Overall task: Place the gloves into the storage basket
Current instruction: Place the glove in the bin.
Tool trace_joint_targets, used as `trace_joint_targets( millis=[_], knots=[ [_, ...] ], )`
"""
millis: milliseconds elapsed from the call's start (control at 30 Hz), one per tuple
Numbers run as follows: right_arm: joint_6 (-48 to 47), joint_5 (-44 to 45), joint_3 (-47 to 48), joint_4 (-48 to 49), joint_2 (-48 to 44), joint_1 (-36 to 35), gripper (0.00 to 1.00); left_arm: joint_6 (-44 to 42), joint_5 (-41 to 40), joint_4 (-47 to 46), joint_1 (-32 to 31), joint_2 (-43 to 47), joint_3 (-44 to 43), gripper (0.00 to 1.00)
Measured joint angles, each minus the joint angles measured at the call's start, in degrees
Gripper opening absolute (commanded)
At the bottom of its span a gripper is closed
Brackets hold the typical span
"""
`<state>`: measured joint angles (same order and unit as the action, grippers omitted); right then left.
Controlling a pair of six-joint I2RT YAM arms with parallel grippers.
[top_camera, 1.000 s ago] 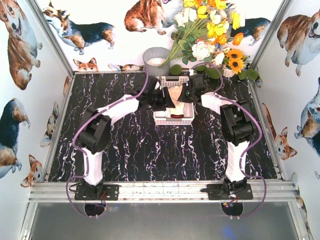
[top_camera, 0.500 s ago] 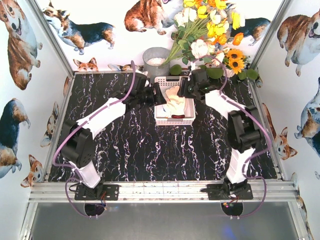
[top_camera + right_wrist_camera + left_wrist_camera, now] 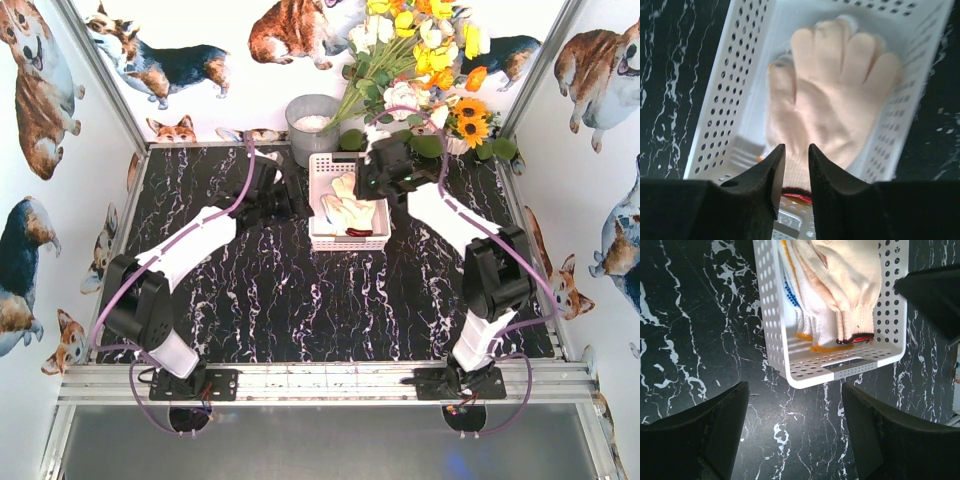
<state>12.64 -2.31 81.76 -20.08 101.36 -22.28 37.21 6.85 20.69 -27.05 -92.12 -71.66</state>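
While the gloves (image 3: 840,285) lie heaped in the white basket (image 3: 840,371), the left fingers (image 3: 710,430) hang spread wide beside it; the right fingers (image 3: 762,175) hover narrowly parted above.

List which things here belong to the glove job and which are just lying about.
Job in hand:
- gloves, piled in the basket
- basket, white, slotted

Just lying about:
- bucket, grey, behind the basket
- flowers, at the back of the table
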Motion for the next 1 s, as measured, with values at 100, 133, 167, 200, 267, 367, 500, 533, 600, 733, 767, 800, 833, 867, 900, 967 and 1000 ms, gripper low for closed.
trace_joint_targets(
  millis=[100, 133, 167, 200, 267, 367, 500, 533, 600, 733, 767, 800, 833, 867, 900, 967, 1000],
  knots=[
    [-0.6, 0.3, 0.0, -1.5, 1.6, -2.2, 0.19, 0.0, -0.2, 0.0, 0.7, 1.0, 1.2, 0.69],
    [-0.6, 0.5, 0.0, -2.1, 2.1, -2.8, 0.18, 0.0, -0.3, 0.0, 0.8, 1.3, 1.7, 0.69],
    [-0.6, 0.6, 0.0, -2.7, 2.6, -3.2, 0.17, 0.0, -0.3, 0.1, 1.0, 1.6, 2.1, 0.69],
    [-0.6, 0.9, 0.0, -3.2, 3.1, -3.5, 0.16, 0.0, -0.3, 0.1, 1.1, 1.9, 2.5, 0.69],
    [-0.6, 1.6, 0.0, -4.3, 4.0, -3.9, 0.14, 0.0, -0.3, 0.1, 1.4, 2.3, 3.2, 0.69],
    [-0.3, 3.0, 0.0, -7.0, 4.9, -4.6, 0.1, 0.0, -0.3, 0.1, 1.9, 3.0, 3.9, 0.69],
    [0.7, 4.0, 0.0, -9.6, 5.5, -5.5, 0.09, 0.0, -0.2, 0.1, 2.5, 3.7, 4.6, 0.69],
    [1.0, 4.0, 0.0, -9.8, 5.7, -5.7, 0.09, 0.0, -0.2, 0.0, 2.6, 3.7, 4.7, 0.69],
    [1.2, 3.7, 0.2, -10.0, 6.3, -6.1, 0.09, 0.0, -0.2, 0.0, 2.8, 3.8, 4.8, 0.69],
    [2.6, 1.9, 1.6, -9.9, 8.8, -6.5, 0.08, 0.0, -0.2, 0.0, 3.2, 4.3, 5.3, 0.69],
    [3.0, 1.2, 2.0, -9.9, 9.5, -6.5, 0.08, 0.0, -0.1, 0.0, 3.3, 4.5, 5.5, 0.69],
    [3.4, 0.7, 2.3, -9.9, 10.2, -6.5, 0.08, 0.0, -0.1, 0.0, 3.4, 4.7, 5.7, 0.69],
    [3.8, 0.2, 2.7, -9.9, 10.8, -6.5, 0.08, 0.0, -0.1, 0.0, 3.5, 4.9, 5.8, 0.69],
    [4.1, -0.3, 3.2, -9.9, 11.5, -6.5, 0.08, 0.0, -0.1, 0.0, 3.5, 5.1, 6.0, 0.69],
    [4.3, -0.7, 3.6, -9.8, 12.0, -6.5, 0.08, 0.0, -0.1, 0.0, 3.7, 5.3, 6.1, 0.69],
    [4.8, -1.1, 4.1, -9.7, 12.8, -6.5, 0.08, 0.0, -0.1, 0.0, 3.9, 5.7, 6.5, 0.69],
    [5.1, -1.2, 4.3, -9.7, 13.1, -6.5, 0.08, 0.0, -0.1, 0.0, 4.0, 5.9, 6.7, 0.69]
  ],
)
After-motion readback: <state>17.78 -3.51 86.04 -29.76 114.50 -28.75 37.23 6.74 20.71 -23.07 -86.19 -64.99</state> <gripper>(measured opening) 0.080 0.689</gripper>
